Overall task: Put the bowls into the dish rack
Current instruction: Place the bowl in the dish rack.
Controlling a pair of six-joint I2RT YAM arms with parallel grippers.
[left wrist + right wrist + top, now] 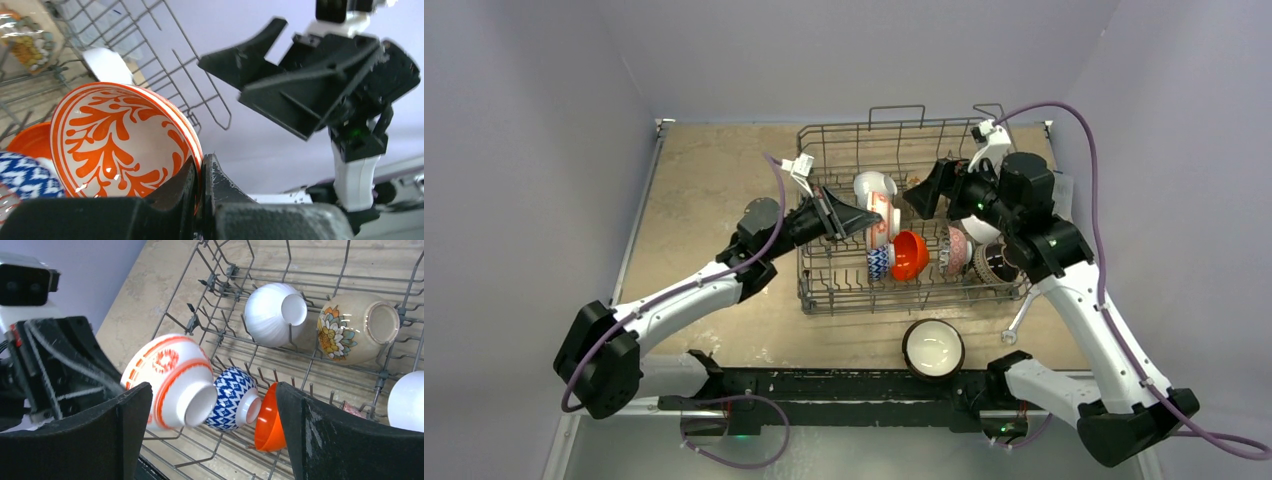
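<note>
My left gripper (864,222) is shut on the rim of a red-patterned bowl (882,222) and holds it on edge over the dish rack (824,290). In the left wrist view the fingers (220,180) pinch that bowl's rim (120,135). My right gripper (921,192) is open and empty above the rack, facing the held bowl (170,377). In the rack stand a blue-patterned bowl (232,397), an orange bowl (267,417), a white bowl (272,312) and a floral cream bowl (357,327). A dark bowl with a cream inside (933,347) sits on the table before the rack.
Another red-patterned bowl (956,248), a dark patterned bowl (994,262) and a white bowl (407,400) sit in the rack's right part under my right arm. A small metal tool (1016,325) lies on the table right of the dark bowl. Walls close in on three sides.
</note>
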